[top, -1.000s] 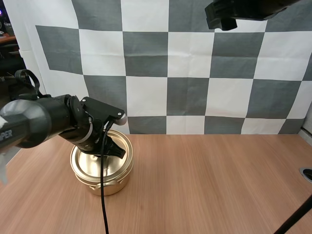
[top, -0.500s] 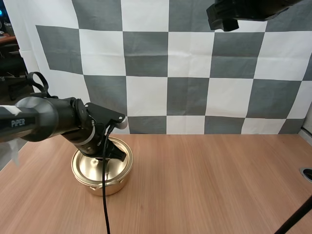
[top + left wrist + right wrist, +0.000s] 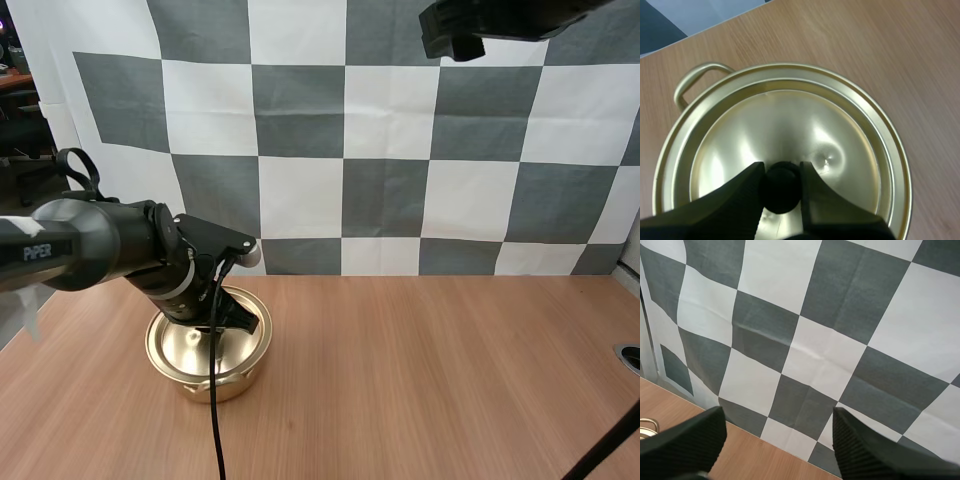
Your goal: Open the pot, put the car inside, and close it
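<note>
Left end effector (image 3: 781, 176) clamped on lid (image 3: 790, 125) knob (image 3: 782, 192); pot (image 3: 238, 376) near worktop (image 3: 450, 380) left edge, open room rightward. Right end effector (image 3: 777, 445) fingers apart, raised high.

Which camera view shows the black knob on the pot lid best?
The left wrist view: the knob sits close up, pinched between the fingers of the left gripper over the gold lid. In the high view the left gripper covers the lid's middle, hiding the knob. The right wrist view catches one pot handle.
</note>
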`<move>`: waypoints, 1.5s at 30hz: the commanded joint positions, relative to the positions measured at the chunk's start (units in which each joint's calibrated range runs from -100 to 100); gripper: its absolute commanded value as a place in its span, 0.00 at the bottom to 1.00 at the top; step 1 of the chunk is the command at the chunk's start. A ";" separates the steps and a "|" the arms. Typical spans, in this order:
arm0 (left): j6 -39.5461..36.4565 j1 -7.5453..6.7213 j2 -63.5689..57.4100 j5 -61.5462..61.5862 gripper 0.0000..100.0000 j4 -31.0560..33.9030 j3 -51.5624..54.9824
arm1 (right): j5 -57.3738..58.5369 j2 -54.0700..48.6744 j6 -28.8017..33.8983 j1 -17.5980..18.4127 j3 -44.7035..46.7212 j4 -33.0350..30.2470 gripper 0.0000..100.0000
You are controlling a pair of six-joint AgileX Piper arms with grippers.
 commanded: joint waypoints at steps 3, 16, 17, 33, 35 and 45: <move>0.86 -0.01 0.04 2.16 0.00 0.50 -0.13 | 0.03 -0.01 0.06 -0.05 0.01 0.27 1.00; 0.77 -0.01 0.04 -0.92 0.48 2.96 -0.13 | 0.03 -0.01 0.06 -0.05 0.01 0.27 1.00; 0.77 -0.01 0.04 -0.92 0.48 2.96 -0.13 | 0.03 -0.01 0.06 -0.05 0.01 0.27 1.00; 2.71 -0.01 0.04 1.22 1.00 3.79 -0.13 | 0.03 -0.01 0.06 -0.05 0.01 0.27 1.00; 2.71 -0.01 0.04 1.37 1.00 4.83 -0.13 | 0.03 -0.01 0.06 -0.05 0.01 0.27 1.00; 0.21 -0.01 0.04 -0.19 1.00 7.25 -0.39 | 0.03 -0.01 0.06 -0.05 0.01 0.27 1.00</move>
